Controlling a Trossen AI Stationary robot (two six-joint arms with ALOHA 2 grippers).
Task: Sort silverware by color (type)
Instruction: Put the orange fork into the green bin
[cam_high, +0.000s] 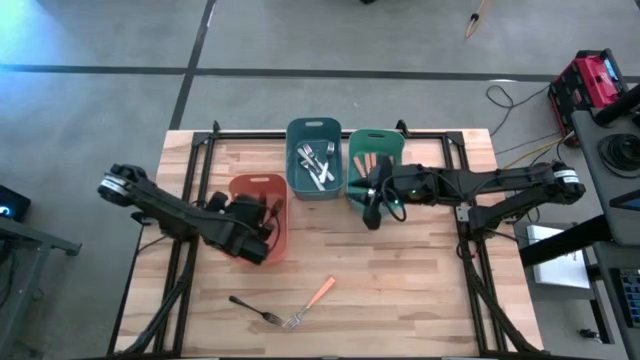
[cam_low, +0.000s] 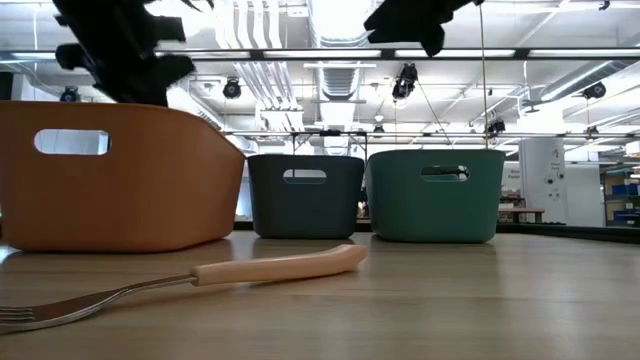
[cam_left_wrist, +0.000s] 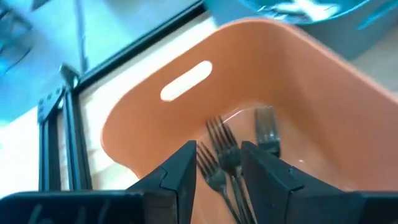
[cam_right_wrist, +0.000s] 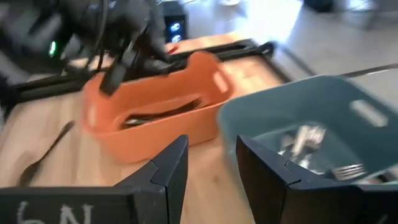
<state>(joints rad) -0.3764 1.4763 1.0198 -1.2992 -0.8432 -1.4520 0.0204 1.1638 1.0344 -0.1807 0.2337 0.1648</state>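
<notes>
My left gripper hangs open above the salmon bin, at the table's left. Dark bronze forks lie on that bin's floor, seen through the gap between the fingers. My right gripper stands open and holds nothing, over the near rim of the green bin. The green bin holds orange-handled pieces. Shiny silver forks lie in the blue bin between the other two. On the bare table near the front lie a dark fork and an orange-handled fork.
The three bins stand side by side along the table's far half, salmon, blue, green. The two loose forks lie on the wooden top toward its near edge. A black frame edges the table.
</notes>
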